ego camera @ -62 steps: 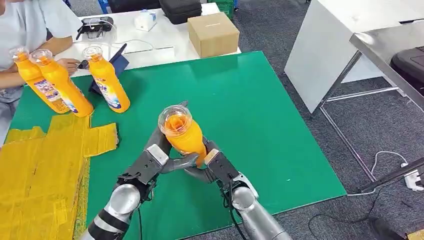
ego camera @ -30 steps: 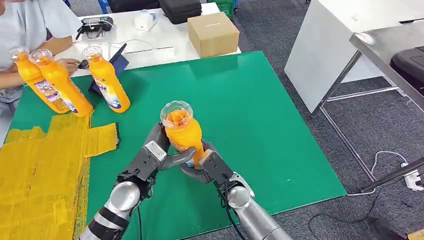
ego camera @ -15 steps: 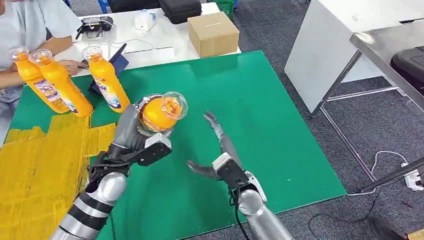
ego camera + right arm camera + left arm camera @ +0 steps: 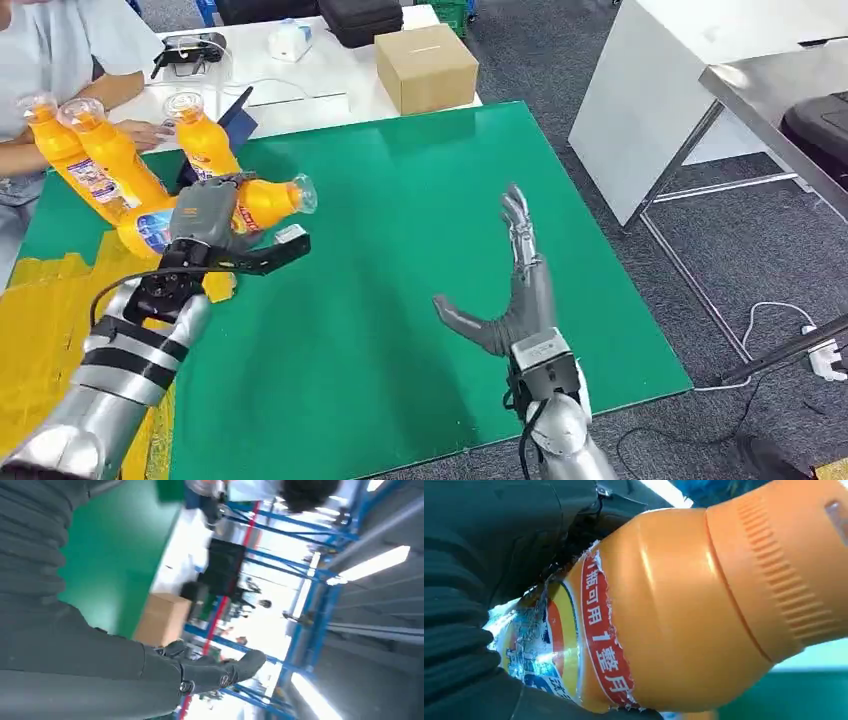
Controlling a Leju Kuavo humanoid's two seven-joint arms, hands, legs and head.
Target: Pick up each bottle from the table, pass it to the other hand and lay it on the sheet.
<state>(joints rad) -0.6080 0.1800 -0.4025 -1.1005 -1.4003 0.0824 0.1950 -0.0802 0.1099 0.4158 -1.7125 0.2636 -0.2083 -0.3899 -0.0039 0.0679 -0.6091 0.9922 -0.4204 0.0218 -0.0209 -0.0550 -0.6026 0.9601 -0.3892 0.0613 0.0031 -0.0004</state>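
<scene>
At centre left of the head view, the left hand [image 4: 205, 235] grips an orange bottle [image 4: 245, 205] tilted on its side, cap pointing right, over the green table [image 4: 420, 230]. Its torn label reads "瓶可用1整月". The right hand [image 4: 515, 290] is raised at lower centre, fingers spread, holding nothing. Three upright orange bottles [image 4: 110, 160] stand upper left beside the yellow sheet [image 4: 50, 340].

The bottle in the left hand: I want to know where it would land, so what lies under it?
The left hand holds the bottle tilted, cap toward the green mat. Under the cap end lies green mat; under its base, hand and arm cover the edge of the yellow sheet.
</scene>
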